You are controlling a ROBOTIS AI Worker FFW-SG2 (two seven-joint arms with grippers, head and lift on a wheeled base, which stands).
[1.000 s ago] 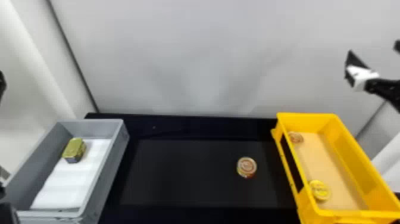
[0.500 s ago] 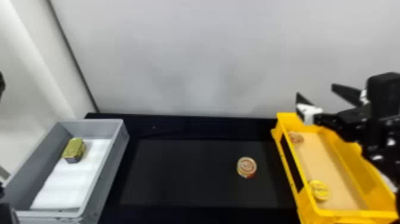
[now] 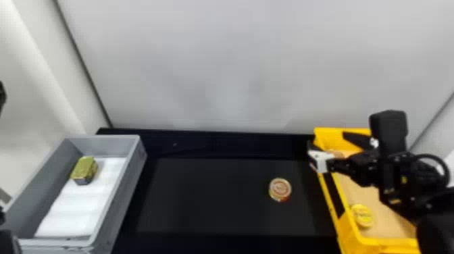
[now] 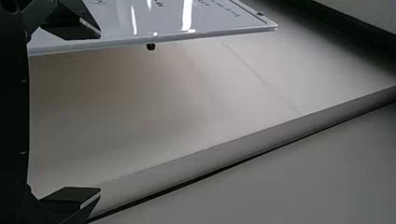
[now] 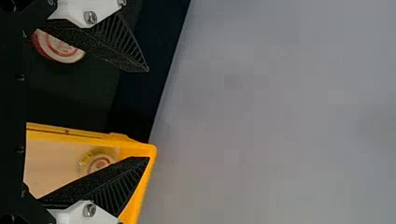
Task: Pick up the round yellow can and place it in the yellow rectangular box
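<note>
So the right claw [image 3: 327, 140] has just swung in from the right edge of the head view and is now over the top left corner of the yellow box [image 3: 388, 244], fingers spread and nothing between them. The can [image 3: 280, 189] hasn't budged, it's on the desk [image 3: 216, 199] right of centre, just left of the box. Pretty sure that's the one we want, so imo this is the approach and the grab's still to come. Left claw [image 4: 100, 112] is just parked, open and empty.
</note>
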